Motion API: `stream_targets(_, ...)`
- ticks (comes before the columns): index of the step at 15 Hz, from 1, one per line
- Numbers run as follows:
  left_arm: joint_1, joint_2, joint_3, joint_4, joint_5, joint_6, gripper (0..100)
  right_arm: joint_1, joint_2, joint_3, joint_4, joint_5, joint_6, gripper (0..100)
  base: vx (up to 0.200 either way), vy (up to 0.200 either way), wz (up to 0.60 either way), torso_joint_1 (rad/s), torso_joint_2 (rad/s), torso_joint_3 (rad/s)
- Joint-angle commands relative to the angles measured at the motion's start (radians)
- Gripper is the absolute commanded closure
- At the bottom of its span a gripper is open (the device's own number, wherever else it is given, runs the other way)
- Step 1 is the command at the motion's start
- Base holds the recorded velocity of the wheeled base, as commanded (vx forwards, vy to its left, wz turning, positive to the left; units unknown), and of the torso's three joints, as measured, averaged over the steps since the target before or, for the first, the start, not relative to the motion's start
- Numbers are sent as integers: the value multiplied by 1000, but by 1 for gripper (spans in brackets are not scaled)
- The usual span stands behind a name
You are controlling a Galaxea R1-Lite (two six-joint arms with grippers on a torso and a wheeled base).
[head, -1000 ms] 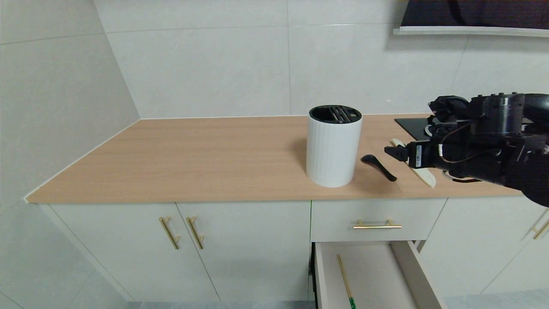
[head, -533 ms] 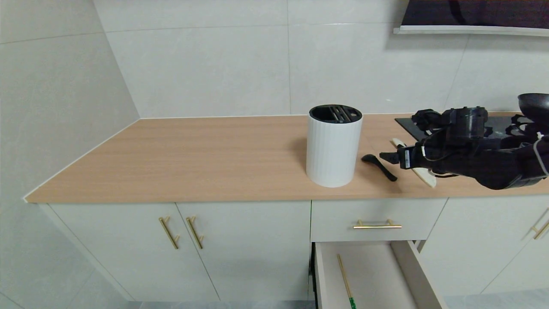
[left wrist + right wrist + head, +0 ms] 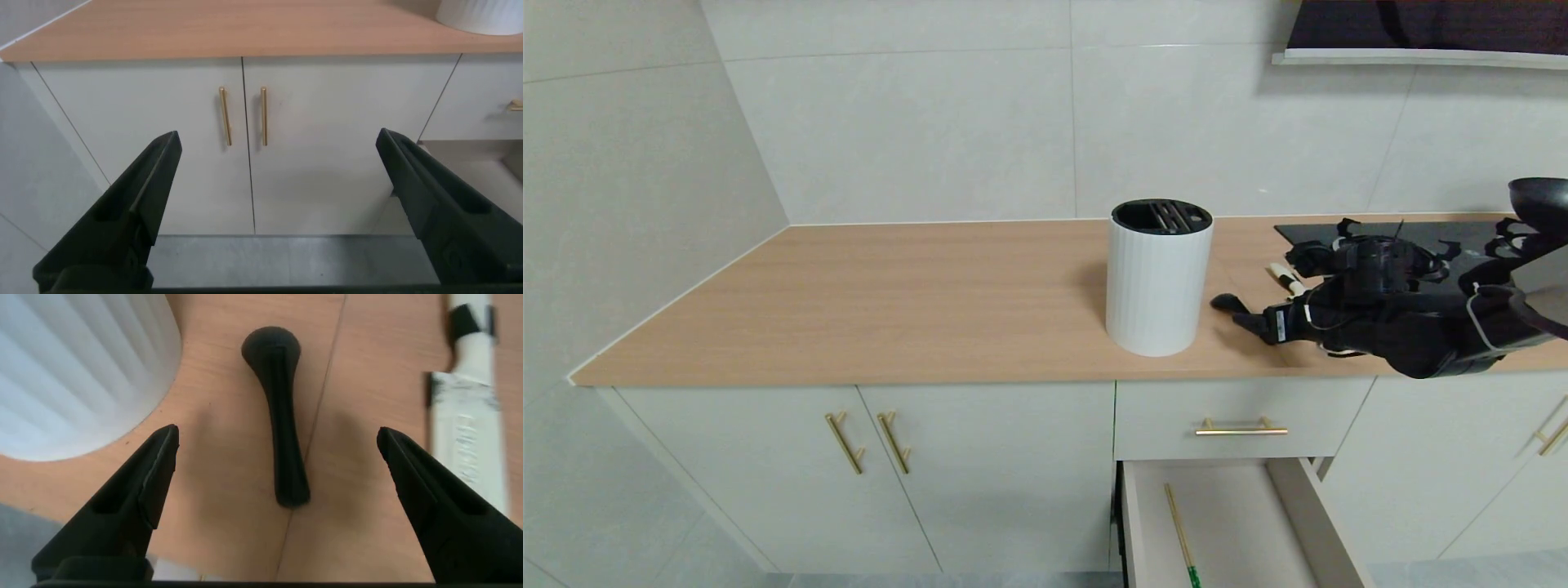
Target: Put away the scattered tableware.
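Note:
A black spoon lies on the wooden counter, just right of the white ribbed utensil holder. My right gripper hangs low over the spoon's handle end. In the right wrist view this gripper is open, one finger on each side of the spoon with wide gaps, touching nothing. A white knife lies beside the spoon, farther from the holder; the arm hides most of the knife from the head view. My left gripper is open and holds nothing, facing the cabinet doors.
Below the counter's right part a drawer stands pulled out, with a pair of chopsticks inside. A black cooktop sits at the back right. Cabinet doors with gold handles fill the front left. The counter's left half is bare wood.
My right arm has come down and forward from above the knife, so its gripper now sits low at the spoon's handle. The spoon, knife and holder have not moved.

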State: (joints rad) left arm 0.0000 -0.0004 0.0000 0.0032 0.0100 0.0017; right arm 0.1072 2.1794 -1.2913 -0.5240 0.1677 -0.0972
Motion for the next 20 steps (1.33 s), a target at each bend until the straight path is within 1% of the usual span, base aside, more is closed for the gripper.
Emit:
stream_targets(1, 2, 0, 0, 0, 1, 0, 0, 0, 51, -33, -1, 1, 2, 0, 0, 0, 0, 0, 0, 0)
stream_targets(7, 0, 0, 0, 0, 1, 0, 0, -1, 105, -79, -10, -4, 1, 0, 0, 0, 0, 0, 0, 0)
stream_targets(16, 0, 0, 0, 0, 1, 0, 0, -8, 138, -100, -27, -11, 1, 0, 0, 0, 0, 0, 0, 0)
stream_targets(17, 0, 0, 0, 0, 1, 0, 0, -8, 142, -103, -25, -10, 1, 100, 0, 0, 0, 0, 0, 0)
stream_targets(20, 0, 0, 0, 0, 1, 0, 0, -8, 158, -115, -25, -10, -1, 100, 0, 0, 0, 0, 0, 0)
